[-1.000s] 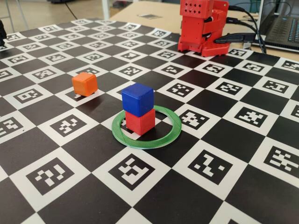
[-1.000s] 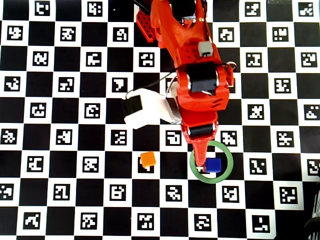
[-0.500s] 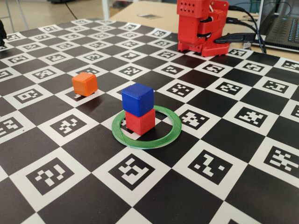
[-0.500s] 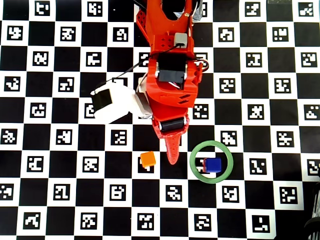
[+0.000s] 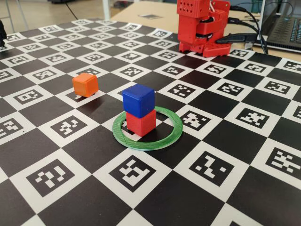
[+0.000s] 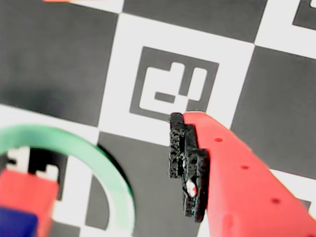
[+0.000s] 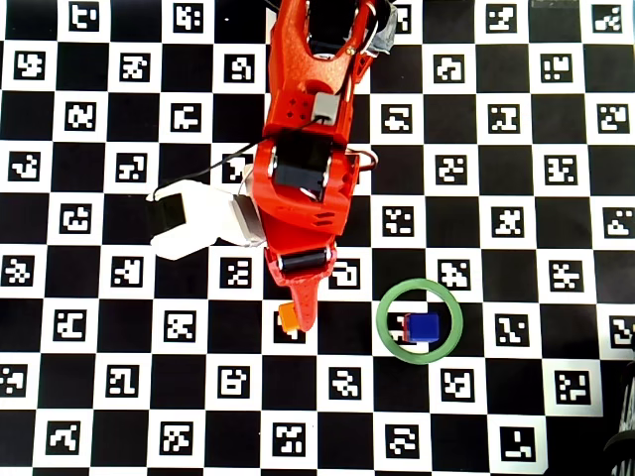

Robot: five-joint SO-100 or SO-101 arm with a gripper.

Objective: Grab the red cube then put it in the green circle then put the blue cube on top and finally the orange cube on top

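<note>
Right of your hand (image 7: 303, 319) in the overhead view, the blue cube (image 5: 138, 99) sits on the red cube (image 5: 140, 122) inside the green circle (image 5: 165, 137). Only the orange cube (image 5: 85, 84), directly beneath the hand, remains. Whether the hand is released or clenched, I cannot tell.

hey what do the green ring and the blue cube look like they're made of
Green ring: likely thin plastic, possibly 3D printed, judging by fine concentric ridges on a flat matte surface. Blue cube: probably hard plastic too, with an even matte colour, rounded edges and only a soft sheen on top.
</note>
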